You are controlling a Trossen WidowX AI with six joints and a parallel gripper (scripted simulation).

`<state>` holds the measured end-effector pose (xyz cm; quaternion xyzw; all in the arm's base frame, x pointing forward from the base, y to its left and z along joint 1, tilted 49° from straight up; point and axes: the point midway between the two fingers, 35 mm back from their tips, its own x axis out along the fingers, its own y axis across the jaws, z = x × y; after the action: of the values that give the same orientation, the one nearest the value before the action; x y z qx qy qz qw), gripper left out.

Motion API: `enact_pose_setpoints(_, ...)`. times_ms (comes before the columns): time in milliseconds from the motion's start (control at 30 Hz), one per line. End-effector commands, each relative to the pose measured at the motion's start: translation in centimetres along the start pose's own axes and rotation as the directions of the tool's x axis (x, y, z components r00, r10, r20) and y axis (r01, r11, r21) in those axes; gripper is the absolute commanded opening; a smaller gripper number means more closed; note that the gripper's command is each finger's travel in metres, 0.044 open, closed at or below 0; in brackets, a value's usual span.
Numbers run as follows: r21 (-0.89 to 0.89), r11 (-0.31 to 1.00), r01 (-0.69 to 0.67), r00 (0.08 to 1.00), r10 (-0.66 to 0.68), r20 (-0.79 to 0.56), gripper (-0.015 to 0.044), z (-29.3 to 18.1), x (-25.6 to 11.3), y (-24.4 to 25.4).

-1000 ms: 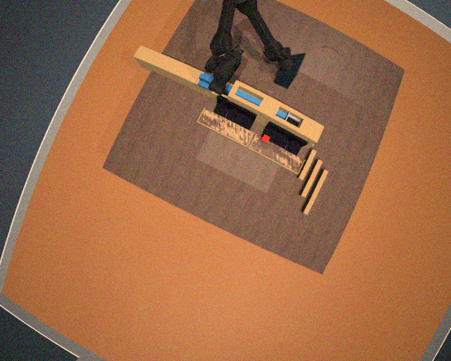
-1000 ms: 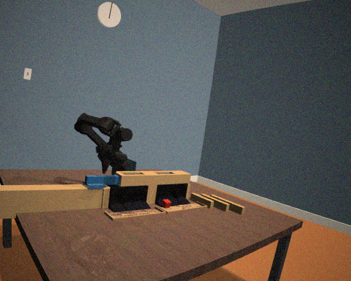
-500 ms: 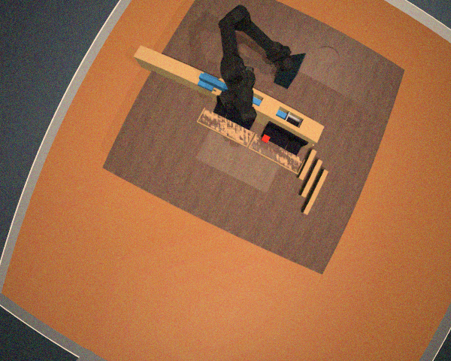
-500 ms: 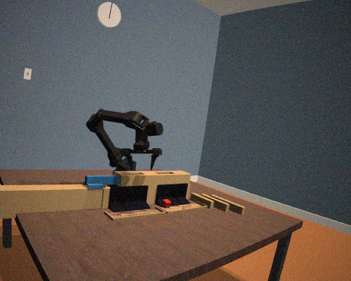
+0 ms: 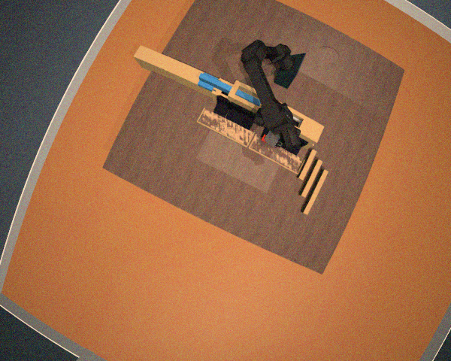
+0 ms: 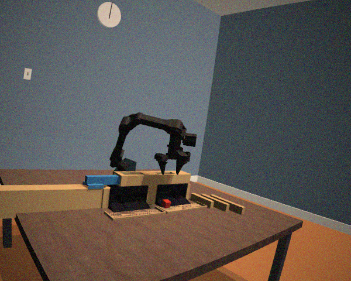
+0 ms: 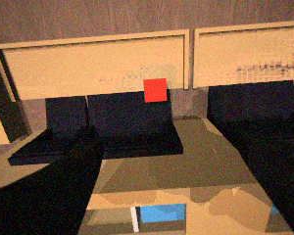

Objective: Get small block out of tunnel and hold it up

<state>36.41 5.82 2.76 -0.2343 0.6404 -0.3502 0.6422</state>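
Note:
The small red block (image 5: 263, 137) (image 6: 166, 203) (image 7: 155, 90) is outside the covered tunnel (image 5: 313, 131) (image 6: 133, 180). It rests at the mouth of the right-hand dark front opening, by the inner end of the right tray (image 6: 186, 208) (image 7: 88, 69). The blue cage with its handle (image 5: 214, 80) (image 6: 101, 179) sticks out of the tunnel's left end; blue also shows through the top windows. My gripper (image 6: 170, 174) (image 7: 169, 141) is open and empty, its fingertips near the tunnel's top at the right window. The block is in front of and lower than the fingers. The top view hides the fingertips behind the arm.
A long wooden rail (image 5: 167, 68) (image 6: 48, 198) extends left from the tunnel past the table edge. A second shallow tray (image 5: 225, 127) (image 6: 133, 213) lies before the left opening. Three loose wooden rods (image 5: 315, 191) (image 6: 220, 203) lie right of the tunnel.

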Motion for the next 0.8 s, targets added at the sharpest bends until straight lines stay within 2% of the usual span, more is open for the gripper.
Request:
enact_pose_setpoints(0,-0.017,1.0,-0.005,1.0,0.005,-0.006,0.044,0.2,-0.1,0.1)
enact_pose_setpoints(767,-0.019,1.0,-0.012,1.0,0.012,-0.005,0.044,0.9,3.3,0.5)
